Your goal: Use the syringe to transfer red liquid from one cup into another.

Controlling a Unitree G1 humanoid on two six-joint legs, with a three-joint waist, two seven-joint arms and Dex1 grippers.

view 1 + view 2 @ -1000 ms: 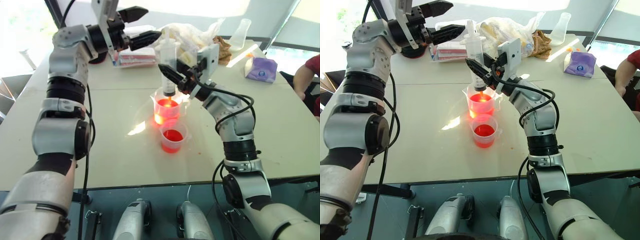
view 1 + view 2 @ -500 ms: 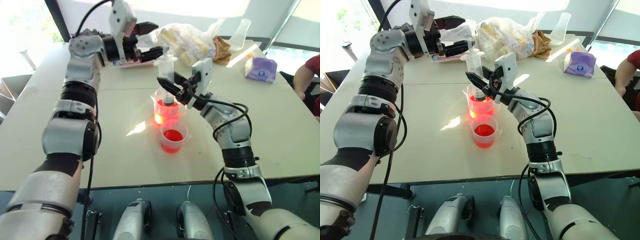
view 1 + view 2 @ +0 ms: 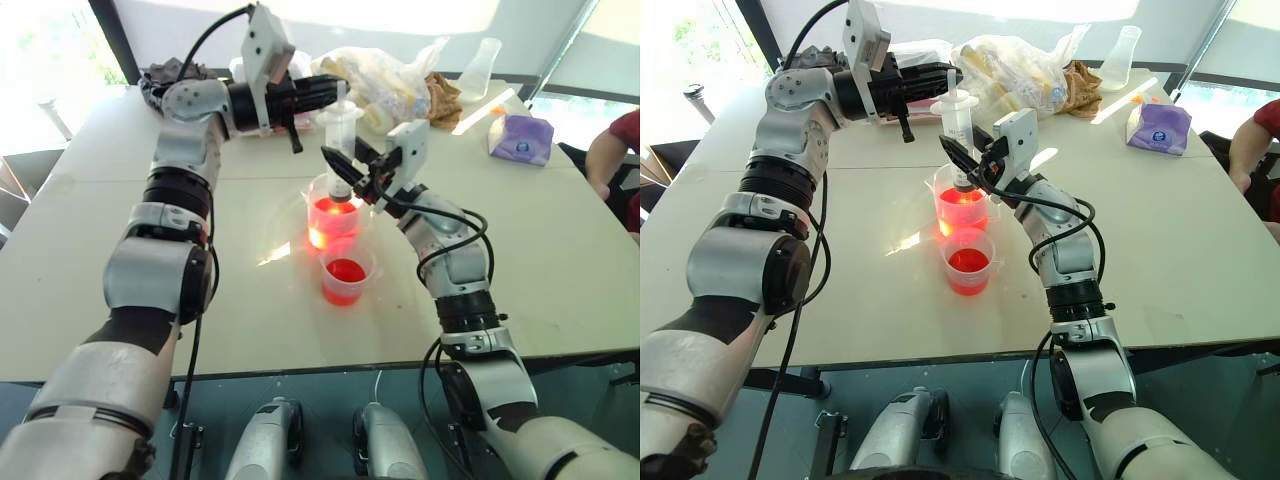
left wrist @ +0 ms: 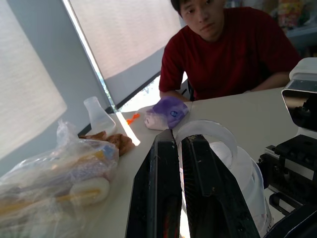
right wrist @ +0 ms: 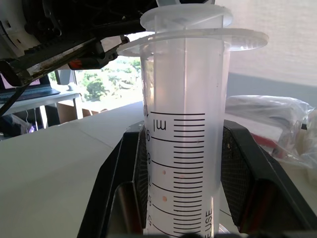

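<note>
Sunlit beige table [image 3: 120,230] with clutter along its far edge and a person in a red shirt [image 4: 223,49] seated at the far corner; near its middle the right claw [image 3: 345,172] is clamped around the barrel of the syringe [image 3: 339,140], holding it upright with its tip down inside the tall handled beaker [image 3: 333,215] directly below the claw, dipped toward the red liquid [image 3: 333,212]. The short cup [image 3: 346,273], already holding some red, stands just beside the beaker on the near side, below and nearer than the claw. What has changed: a second ago the left claw [image 3: 318,93] hung wide open well to the left of the syringe; it has since swung in and snapped shut right at the white plunger head, which shows just past its fingertips [image 4: 198,163] in the wrist view. Whether it truly pinches the plunger I cannot tell, but it looks set to pull and draw liquid up
</note>
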